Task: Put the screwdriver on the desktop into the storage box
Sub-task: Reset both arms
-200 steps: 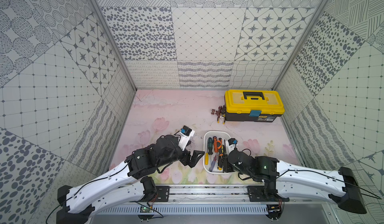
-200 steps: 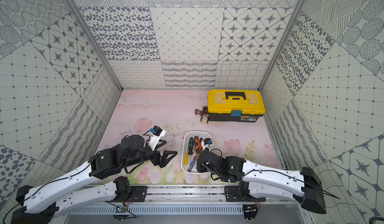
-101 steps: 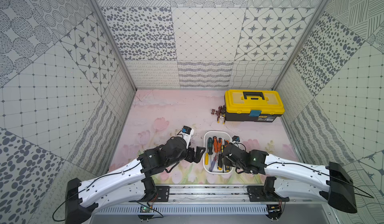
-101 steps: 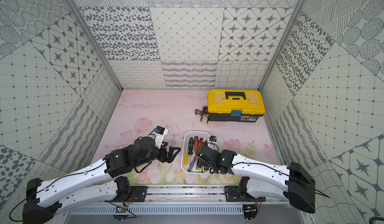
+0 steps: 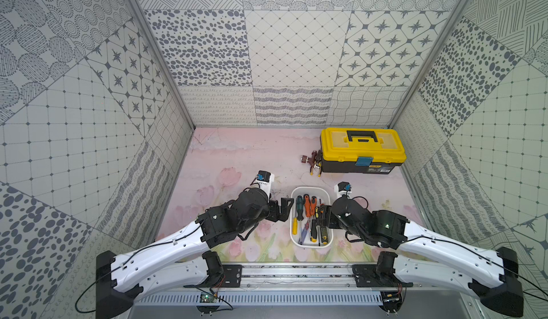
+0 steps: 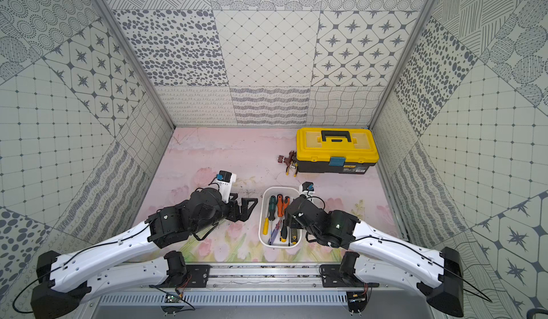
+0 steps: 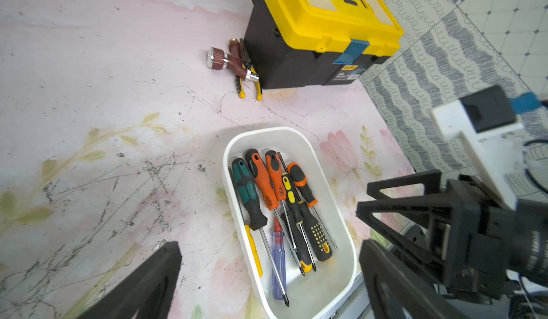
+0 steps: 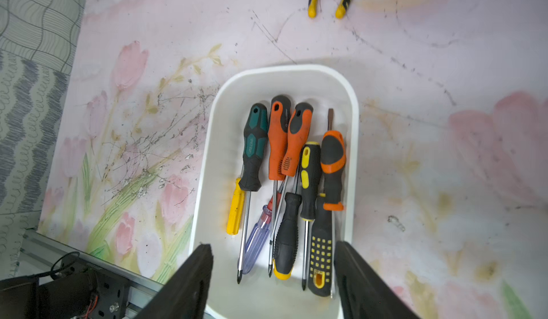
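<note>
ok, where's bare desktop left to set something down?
Biggest free patch: desktop from the left wall to the toolbox, beyond the left gripper. A narrow strip lies between storage box and toolbox. Crowded: screwdrivers cover most of the box floor, right gripper hangs above it, pliers lie beside the toolbox.

White arms (image 5: pixel 166 252), black joints (image 5: pixel 219 222), black fingers (image 8: pixel 189 279).

Since a second ago the right gripper (image 8: pixel 272 245) has gone from shut to jaws apart, above the near end of the storage box (image 8: pixel 284 69), with nothing between them. Over the same interval the left gripper (image 5: pixel 285 209) has moved slightly farther away, now just beside the box's left wall.
</note>
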Controlling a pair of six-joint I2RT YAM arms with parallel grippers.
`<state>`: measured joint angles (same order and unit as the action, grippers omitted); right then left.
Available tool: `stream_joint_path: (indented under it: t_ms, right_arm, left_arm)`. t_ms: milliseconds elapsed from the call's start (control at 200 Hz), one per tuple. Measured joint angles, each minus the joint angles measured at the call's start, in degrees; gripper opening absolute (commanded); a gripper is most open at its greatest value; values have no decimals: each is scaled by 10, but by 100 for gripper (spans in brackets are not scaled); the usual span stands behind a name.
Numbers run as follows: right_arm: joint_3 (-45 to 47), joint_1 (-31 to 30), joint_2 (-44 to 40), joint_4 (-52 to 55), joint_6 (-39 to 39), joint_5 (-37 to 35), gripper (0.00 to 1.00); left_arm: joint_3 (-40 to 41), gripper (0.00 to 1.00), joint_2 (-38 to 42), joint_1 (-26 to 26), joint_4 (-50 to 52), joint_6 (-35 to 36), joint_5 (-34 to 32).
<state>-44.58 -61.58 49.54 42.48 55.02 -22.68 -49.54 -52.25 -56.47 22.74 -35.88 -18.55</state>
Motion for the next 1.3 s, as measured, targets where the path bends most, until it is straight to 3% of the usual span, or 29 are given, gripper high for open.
stream_joint_path:
  t_ms: [95, 155, 260, 360, 455, 610, 740, 915, 1046, 1161, 1231, 1296]
  right_arm:
    - [4, 0, -64, 4, -13, -49, 75]
    - [28, 0, -122, -6, -18, -108, 96]
    - [111, 3, -247, -21, -33, -225, 97]
    - [192, 46, -326, -58, -101, -301, 97]
    - [220, 152, -321, -78, -149, -326, 97]
    - [223, 385, -207, -172, -206, -301, 97]
    - [236, 502, -83, -286, -257, -299, 97]
    - [308, 582, 62, -493, -328, -210, 97]
    - [344, 610, 163, -699, -366, -127, 97]
    - [332, 654, 243, -806, -374, -37, 97]
    - [326, 662, 309, -898, -384, 14, 97]
    - [326, 649, 329, -918, -406, 58, 97]
  left_arm:
    - [-27, 100, 1, 0, 15, 7, -70]
    - [-29, 99, 2, 3, 9, 23, -125]
    - [4, 99, 8, 26, -38, 92, -210]
    - [39, 99, 17, 97, -70, 147, -251]
    - [69, 99, 22, 190, -101, 170, -270]
    - [134, 99, -9, 342, -161, 183, -278]
    - [183, 99, -61, 433, -215, 183, -266]
    - [240, 100, -156, 492, -310, 201, -238]
    - [279, 99, -201, 505, -399, 221, -202]
    - [310, 99, -233, 515, -488, 226, -163]
    - [321, 99, -262, 518, -542, 229, -144]
    - [320, 100, -284, 519, -570, 235, -122]
